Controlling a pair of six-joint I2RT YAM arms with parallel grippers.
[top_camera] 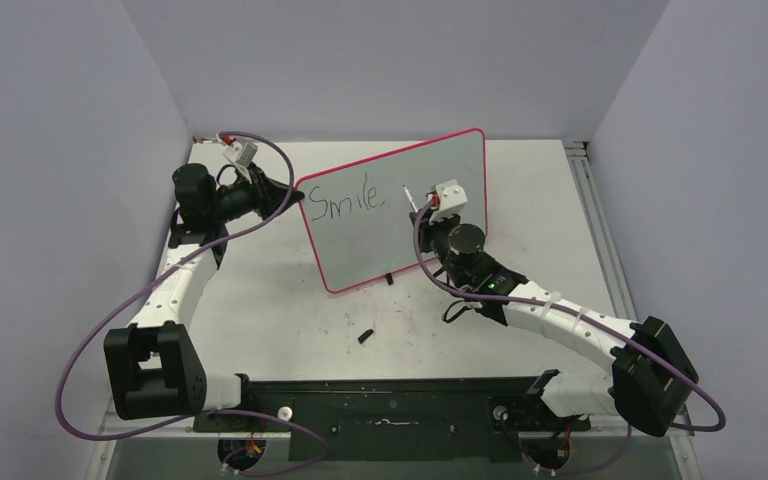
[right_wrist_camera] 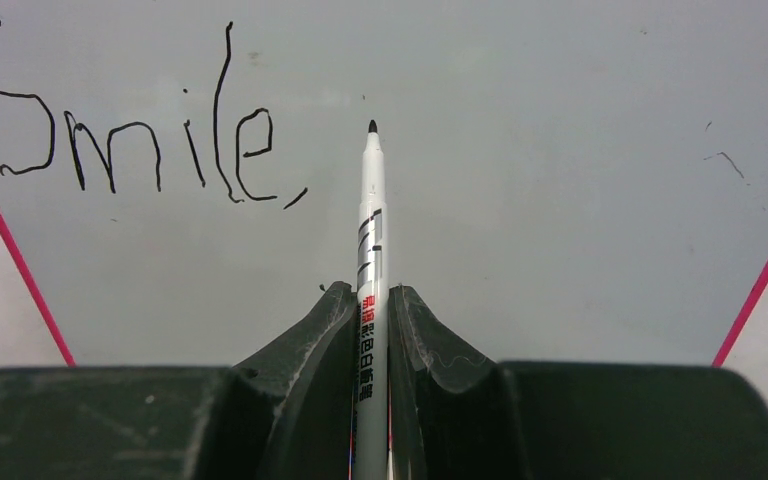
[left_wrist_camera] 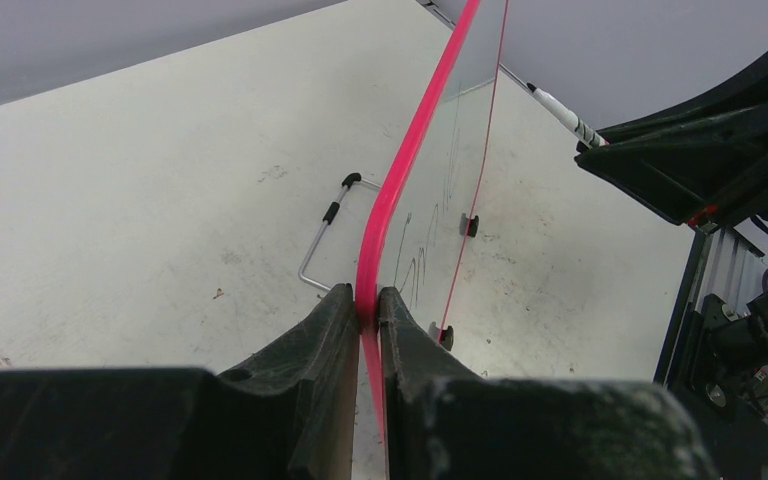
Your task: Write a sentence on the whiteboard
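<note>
One large rectangular whiteboard (top_camera: 380,245), glossy grey-white face, thin pink-red rim, stands tilted between both grippers. Left gripper (left_wrist_camera: 368,305) clamped on rim edge. Board judged light, stiff, face slippery, so edge hold suits. Right gripper (right_wrist_camera: 372,300) pinches slim white marker (right_wrist_camera: 371,210); black tip ahead of it, near face, right of written word "Smile" (right_wrist_camera: 130,140); contact unclear. No container visible.

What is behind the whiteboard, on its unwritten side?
A thin wire stand with black sleeves reaches from the back of the whiteboard down to the table, shown by the left wrist camera. Where it joins the board is hidden by the pink rim.
</note>
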